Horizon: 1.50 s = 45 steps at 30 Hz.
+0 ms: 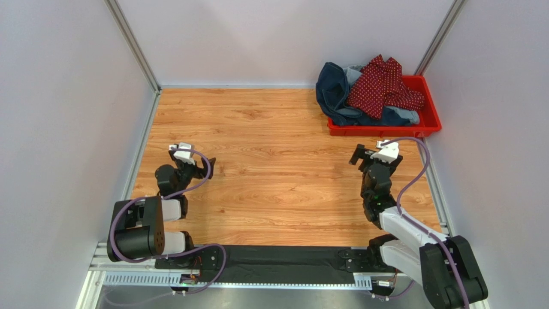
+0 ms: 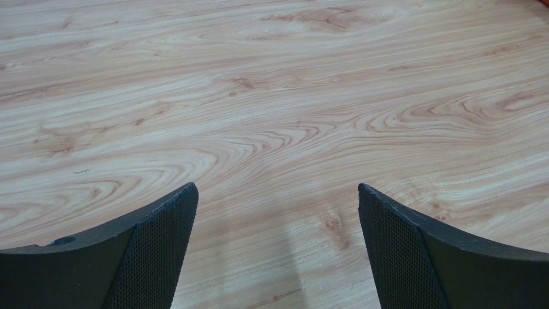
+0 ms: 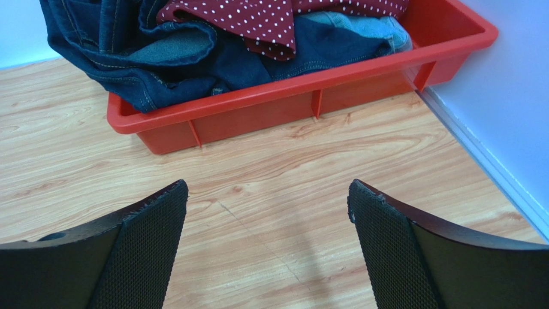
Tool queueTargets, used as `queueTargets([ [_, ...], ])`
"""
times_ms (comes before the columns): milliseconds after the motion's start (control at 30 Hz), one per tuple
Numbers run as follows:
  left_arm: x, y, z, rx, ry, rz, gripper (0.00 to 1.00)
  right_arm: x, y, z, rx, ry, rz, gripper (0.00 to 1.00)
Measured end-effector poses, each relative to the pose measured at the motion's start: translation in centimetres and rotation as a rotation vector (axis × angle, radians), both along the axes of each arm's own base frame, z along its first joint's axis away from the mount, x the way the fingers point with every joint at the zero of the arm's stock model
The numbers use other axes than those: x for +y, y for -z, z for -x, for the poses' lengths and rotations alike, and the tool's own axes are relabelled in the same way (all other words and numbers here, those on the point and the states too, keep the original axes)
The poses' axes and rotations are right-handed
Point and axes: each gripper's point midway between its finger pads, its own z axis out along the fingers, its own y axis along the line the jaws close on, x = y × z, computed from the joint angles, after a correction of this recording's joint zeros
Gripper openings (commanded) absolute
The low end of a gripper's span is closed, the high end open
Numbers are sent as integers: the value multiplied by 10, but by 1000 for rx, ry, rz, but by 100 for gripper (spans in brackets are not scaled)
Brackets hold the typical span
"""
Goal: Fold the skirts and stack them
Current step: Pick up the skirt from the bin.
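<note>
Upper right, your red tray's (image 1: 430, 131) near wall fronts the heaped skirts: dotted red skirt (image 1: 383, 84) crumpled atop navy denim skirt (image 1: 332, 90) and pale denim skirt (image 1: 406, 116). Left gripper (image 2: 277, 248) and right gripper (image 3: 267, 248) stand spread above the wooden table (image 1: 270, 174).

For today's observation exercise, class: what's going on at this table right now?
Nothing is being handled yet. The left gripper hangs open over the wooden table; the right gripper, also open, faces the red plastic tray. Heaped in it, unfolded: the dark red white-dotted cloth skirt on top, the dark navy denim skirt spilling over the rim, the light blue denim skirt underneath.
</note>
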Motion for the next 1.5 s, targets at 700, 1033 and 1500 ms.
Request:
queueTargets([
  [700,2,-15,1,-12,-7,-2,99,-24,-151,-102,33,10,-188,98],
  [1033,0,-141,-66,108,161,-100,99,-59,-79,-171,321,-59,-288,92],
  [1500,-19,-91,9,477,251,-39,99,-80,11,-248,500,-261,-549,77],
])
